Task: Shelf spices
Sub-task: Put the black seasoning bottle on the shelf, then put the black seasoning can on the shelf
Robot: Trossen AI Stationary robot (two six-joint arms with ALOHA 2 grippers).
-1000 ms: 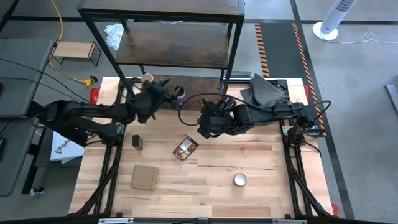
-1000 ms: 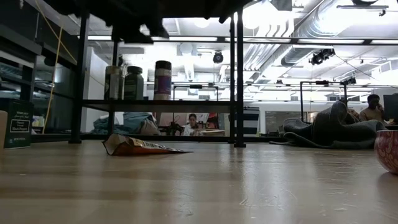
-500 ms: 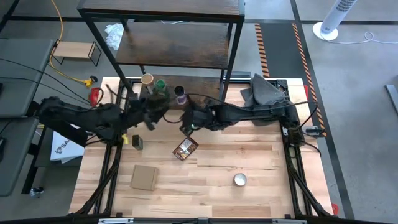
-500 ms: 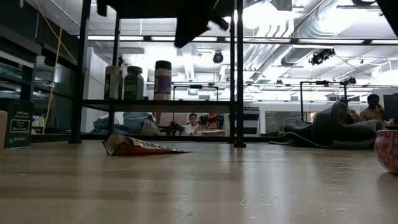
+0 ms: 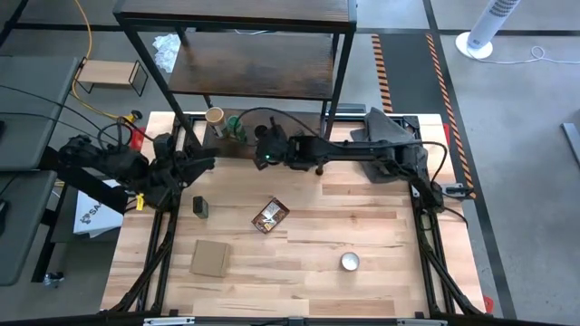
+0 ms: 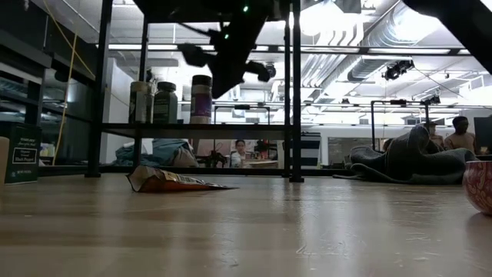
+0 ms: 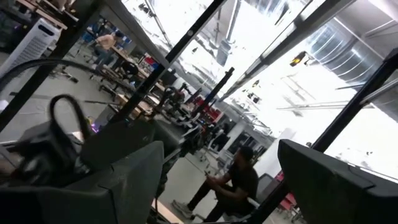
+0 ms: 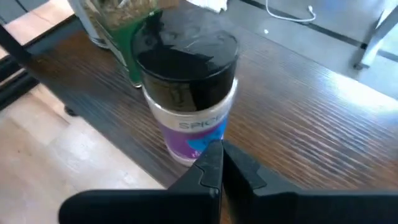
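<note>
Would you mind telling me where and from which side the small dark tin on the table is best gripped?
The small dark tin stands upright and alone on the table, clear of the brown-orange pouch. I would come straight down from above and close a claw across its narrower pair of flat sides, near the top. The open left claw is the closer one.

We see the right arm stretched leftward across the far side of the table, its wrist tilted down, and the right gripper (image 5: pixel 260 152) near the table's far middle with its two fingers (image 8: pixel 211 163) pressed together, nothing between them. The left arm is folded back at the table's left edge; the left gripper (image 5: pixel 205 163) points rightward, its fingers (image 7: pixel 134 171) spread well apart and empty.
</note>
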